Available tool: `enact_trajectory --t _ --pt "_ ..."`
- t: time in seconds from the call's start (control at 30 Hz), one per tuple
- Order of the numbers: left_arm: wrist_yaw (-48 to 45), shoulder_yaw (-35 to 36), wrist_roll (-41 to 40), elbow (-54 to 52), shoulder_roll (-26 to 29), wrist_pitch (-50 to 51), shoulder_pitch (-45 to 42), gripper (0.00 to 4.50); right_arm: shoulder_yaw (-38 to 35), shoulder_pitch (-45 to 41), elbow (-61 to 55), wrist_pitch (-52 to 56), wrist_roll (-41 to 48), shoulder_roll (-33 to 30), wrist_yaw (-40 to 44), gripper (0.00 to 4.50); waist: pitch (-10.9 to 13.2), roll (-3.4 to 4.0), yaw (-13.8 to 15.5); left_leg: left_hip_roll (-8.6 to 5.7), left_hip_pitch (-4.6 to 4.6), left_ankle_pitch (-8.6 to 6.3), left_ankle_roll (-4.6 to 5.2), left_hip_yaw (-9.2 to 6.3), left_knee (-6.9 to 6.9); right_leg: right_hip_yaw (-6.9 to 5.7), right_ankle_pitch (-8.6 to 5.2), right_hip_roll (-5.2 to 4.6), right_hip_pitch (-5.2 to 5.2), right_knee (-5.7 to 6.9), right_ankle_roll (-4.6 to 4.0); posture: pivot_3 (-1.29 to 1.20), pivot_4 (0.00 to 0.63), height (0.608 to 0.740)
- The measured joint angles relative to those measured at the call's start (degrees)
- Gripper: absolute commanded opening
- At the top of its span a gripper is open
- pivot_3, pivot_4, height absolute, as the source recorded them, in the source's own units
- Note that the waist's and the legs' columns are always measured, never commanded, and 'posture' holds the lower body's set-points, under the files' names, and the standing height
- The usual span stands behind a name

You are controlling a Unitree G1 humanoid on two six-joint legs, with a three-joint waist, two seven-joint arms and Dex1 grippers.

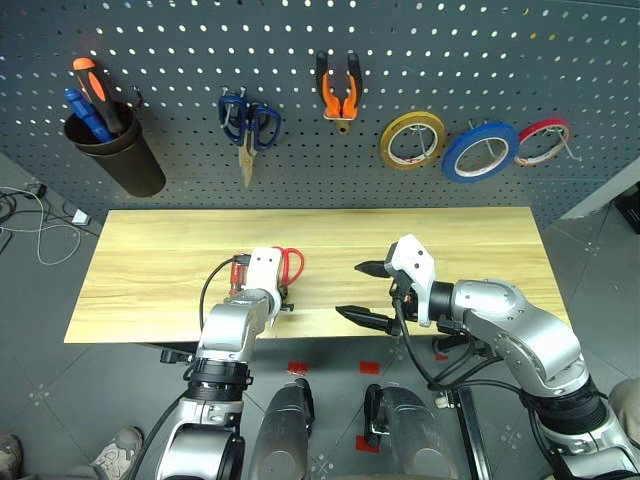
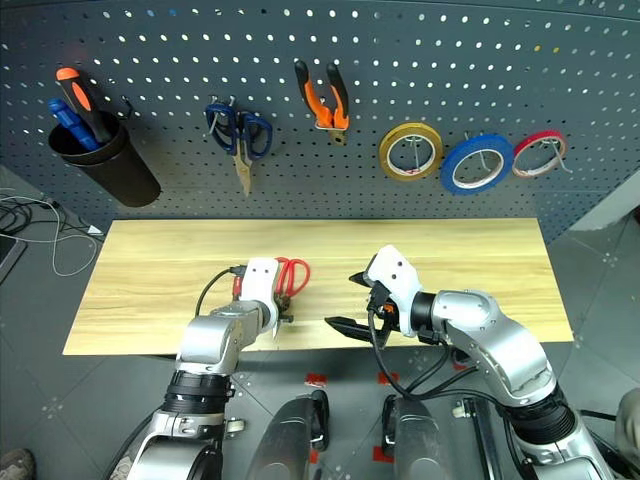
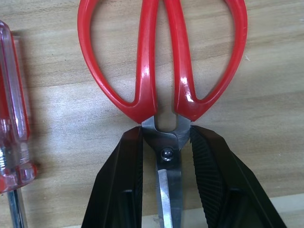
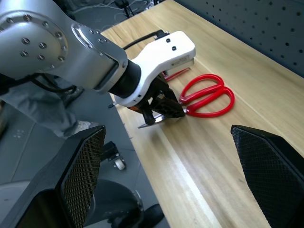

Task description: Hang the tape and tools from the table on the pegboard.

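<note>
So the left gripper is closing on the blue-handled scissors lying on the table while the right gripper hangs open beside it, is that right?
Not quite: the scissors on the table have red handles, as the left wrist view shows; the blue-handled pair hangs on the pegboard. The left gripper is around them at the pivot, and the right gripper hangs open beside it.

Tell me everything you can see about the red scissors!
The red scissors have two big glossy red loop handles that look like plastic, and silver metal blades joined by a small round screw. The blades are closed together. They lie flat on the light wooden table, near its front edge, beside a clear red screwdriver. The left gripper has its black ribbed fingers squeezed on either side of the blades right at the screw.
</note>
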Motion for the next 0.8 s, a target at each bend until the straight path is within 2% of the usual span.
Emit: enact_trajectory --t 0.17,0.3,0.47,0.6,0.8 --pt "-2.3 -1.7 0.1 -8.8 1.3 -6.9 8.8 1.14 -0.2 -0.3 -2.1 -6.5 -6.2 0.4 -5.5 4.50 0.0 -0.04 -0.3 0.02 -0.15 0.06 -0.13 0.02 -0.10 0.00 0.00 0.01 -0.21 -0.04 -0.01 -0.05 0.328 0.740" --pt "-3.7 -3.1 2.3 -20.7 6.5 -17.4 16.2 1.14 -0.1 -0.7 -4.8 -10.5 -11.0 3.8 -11.6 4.50 0.0 -0.05 -0.5 0.03 -0.22 0.07 -0.16 0.07 -0.20 0.03 0.04 0.02 -0.34 -0.04 -0.08 -0.05 0.328 0.740" --pt "-3.7 -2.9 6.7 -29.0 11.4 -29.7 22.0 1.14 1.1 -0.9 -7.4 -11.4 -13.3 7.4 -15.7 4.50 0.0 -0.06 -0.5 0.00 -0.31 0.05 -0.12 0.07 -0.22 0.05 0.03 -0.02 -0.40 -0.11 -0.07 -0.04 0.329 0.740" --pt "-3.3 0.3 9.8 -34.6 13.2 -35.0 21.6 1.14 1.2 0.1 -8.7 -14.2 -13.1 10.6 -17.5 4.50 0.0 -0.06 -0.3 0.00 -0.36 -0.02 0.00 0.04 -0.22 0.00 0.02 -0.01 -0.45 -0.10 -0.04 -0.03 0.329 0.740" --pt "-4.7 1.6 11.5 -37.8 15.2 -40.1 18.1 1.14 -0.9 0.6 -8.9 -16.5 -12.8 11.2 -17.3 4.50 0.0 -0.06 -0.3 0.00 -0.38 -0.01 -0.01 0.05 -0.22 0.00 0.02 0.00 -0.47 -0.10 -0.05 -0.02 0.327 0.740"
